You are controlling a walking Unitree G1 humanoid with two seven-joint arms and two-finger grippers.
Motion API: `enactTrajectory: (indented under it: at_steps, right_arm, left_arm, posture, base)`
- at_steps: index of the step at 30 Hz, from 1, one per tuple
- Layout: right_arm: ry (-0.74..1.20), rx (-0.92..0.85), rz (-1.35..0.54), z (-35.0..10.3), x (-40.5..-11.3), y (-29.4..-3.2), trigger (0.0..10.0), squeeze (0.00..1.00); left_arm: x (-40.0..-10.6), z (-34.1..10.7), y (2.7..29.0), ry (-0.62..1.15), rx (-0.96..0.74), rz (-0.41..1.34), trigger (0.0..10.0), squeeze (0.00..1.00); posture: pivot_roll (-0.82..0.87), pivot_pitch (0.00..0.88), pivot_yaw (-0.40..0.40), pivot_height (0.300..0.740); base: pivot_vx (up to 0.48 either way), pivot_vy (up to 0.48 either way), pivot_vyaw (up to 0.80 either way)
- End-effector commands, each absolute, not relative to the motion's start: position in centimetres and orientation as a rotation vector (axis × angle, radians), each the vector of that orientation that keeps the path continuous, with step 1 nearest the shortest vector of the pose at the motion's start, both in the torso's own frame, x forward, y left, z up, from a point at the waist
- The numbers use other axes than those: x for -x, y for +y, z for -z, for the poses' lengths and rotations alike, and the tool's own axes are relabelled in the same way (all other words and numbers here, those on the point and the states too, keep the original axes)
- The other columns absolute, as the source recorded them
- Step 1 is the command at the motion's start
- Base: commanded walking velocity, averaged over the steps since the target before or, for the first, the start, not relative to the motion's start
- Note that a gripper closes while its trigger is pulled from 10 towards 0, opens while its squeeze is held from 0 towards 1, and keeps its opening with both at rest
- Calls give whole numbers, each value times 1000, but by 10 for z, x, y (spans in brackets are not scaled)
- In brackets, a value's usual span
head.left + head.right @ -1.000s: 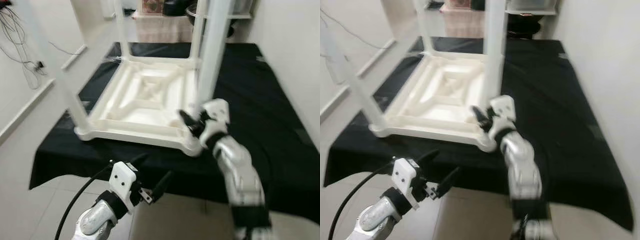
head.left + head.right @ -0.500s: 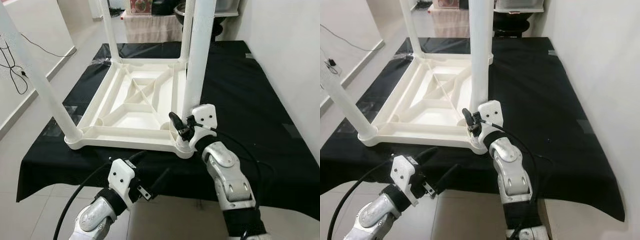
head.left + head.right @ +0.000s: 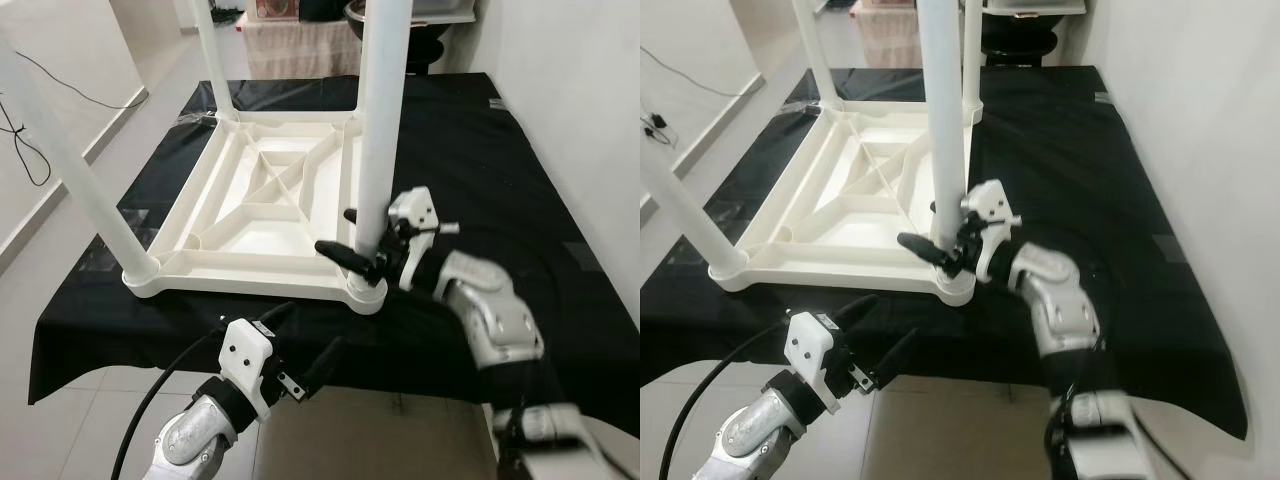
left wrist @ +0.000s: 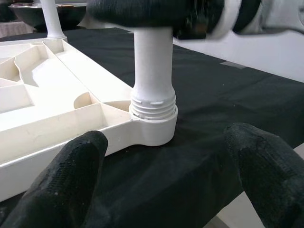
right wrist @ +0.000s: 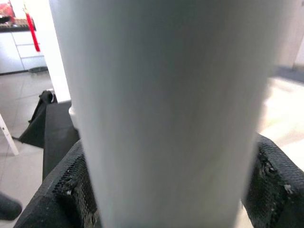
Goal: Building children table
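The white children's table (image 3: pixel 262 215) lies upside down on a black cloth (image 3: pixel 500 170), with its legs pointing up. The near right leg (image 3: pixel 378 120) stands in its threaded corner socket (image 4: pixel 153 126). My right gripper (image 3: pixel 335 230) is shut on this leg just above the socket, one black finger in front and one behind. In the right wrist view the leg (image 5: pixel 166 114) sits between the two fingers (image 5: pixel 71 190). My left gripper (image 3: pixel 305 335) hangs open above the cloth's front edge, pointing at the same corner, its fingers (image 4: pixel 71 175) wide apart.
Another leg (image 3: pixel 75 170) rises at the near left corner and one (image 3: pixel 212 60) at the far left. A white wall runs along the right. Cables (image 3: pixel 20 130) hang on the wall at the left. A shelf with a dark bowl (image 3: pixel 300 40) stands behind.
My right gripper has turned from beside the corner socket to clasp the near right leg, its forearm swinging out to the right. The left gripper has stayed put; the camera shifted slightly.
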State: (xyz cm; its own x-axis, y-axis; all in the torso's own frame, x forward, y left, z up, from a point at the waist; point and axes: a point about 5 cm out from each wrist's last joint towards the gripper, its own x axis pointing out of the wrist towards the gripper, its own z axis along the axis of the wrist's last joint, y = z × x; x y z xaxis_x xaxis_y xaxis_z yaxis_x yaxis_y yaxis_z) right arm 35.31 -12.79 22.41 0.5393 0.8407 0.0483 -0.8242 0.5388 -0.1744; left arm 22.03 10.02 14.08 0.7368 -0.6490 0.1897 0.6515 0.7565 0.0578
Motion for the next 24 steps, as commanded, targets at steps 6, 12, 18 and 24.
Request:
enactTrajectory:
  at_steps: [6,12,18,24]
  right_arm:
    - [-120,133,-1069,-227,-364,-123,7725,0]
    - [-74,122,-1174,-225,-361,-135,0,0]
    - [-36,124,-1237,-218,-355,-144,0,0]
    - [-51,126,-1174,-211,-355,-151,0,0]
  left_arm:
    - [-217,-138,100,-190,9,705,10000,0]
    - [-217,-139,101,-190,10,700,10000,0]
    - [-218,-139,101,-189,11,701,10000,0]
    - [-218,-139,101,-189,12,701,10000,0]
  posture:
    - [-17,149,7,740]
    - [-18,157,8,740]
    - [-24,157,13,740]
    - [-26,157,12,740]
  base:
    - [0,0,0]
    - [0,0,0]
    - [0,0,0]
    - [0,0,0]
